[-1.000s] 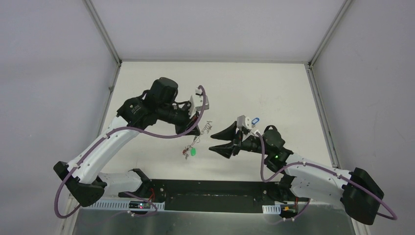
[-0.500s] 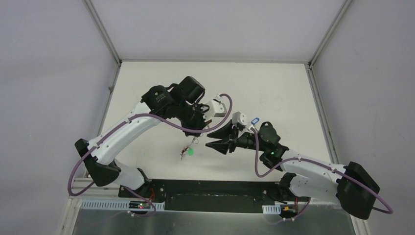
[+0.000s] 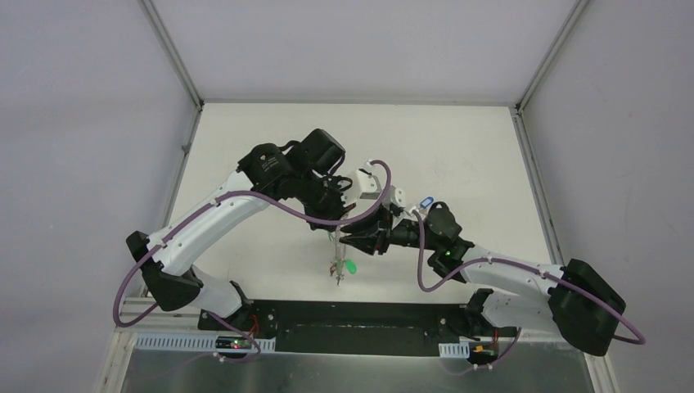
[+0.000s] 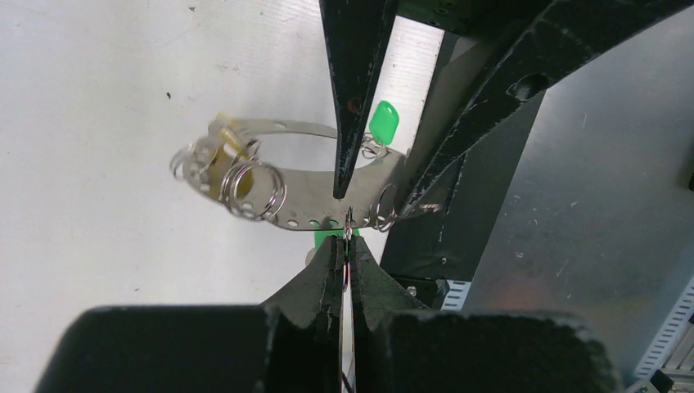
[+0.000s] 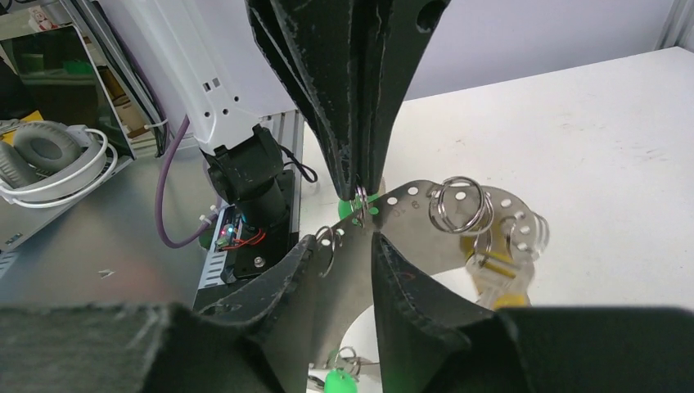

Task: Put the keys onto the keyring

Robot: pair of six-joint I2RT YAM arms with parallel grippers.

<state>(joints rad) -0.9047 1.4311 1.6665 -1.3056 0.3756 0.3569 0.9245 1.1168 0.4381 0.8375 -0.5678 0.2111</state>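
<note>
The keyring [image 4: 307, 214] is a flat silvery band with holes, bent into a loop, held in the air between both grippers. It also shows in the right wrist view [image 5: 409, 205]. My left gripper [image 4: 348, 239] is shut on a small split ring [image 4: 348, 229] threaded in the band's edge. My right gripper [image 5: 345, 246] has the band between its fingers [image 5: 401, 274], which are still closing. Keys hang from the band on small rings, with a green tag [image 4: 383, 123] and a yellow tag [image 5: 501, 282]. In the top view the bunch [image 3: 339, 267] hangs below both grippers [image 3: 337, 232].
The black base rail [image 3: 360, 315] and a grey metal shelf [image 3: 360, 372] lie at the table's near edge, just below the hanging keys. White table [image 3: 458, 155] stretches behind. Headphones [image 5: 49, 160] lie off to the side on a grey bench.
My left gripper turned in place with the keyring. My right gripper moved left to meet it and its jaws narrowed around the band. The hanging keys shifted right.
</note>
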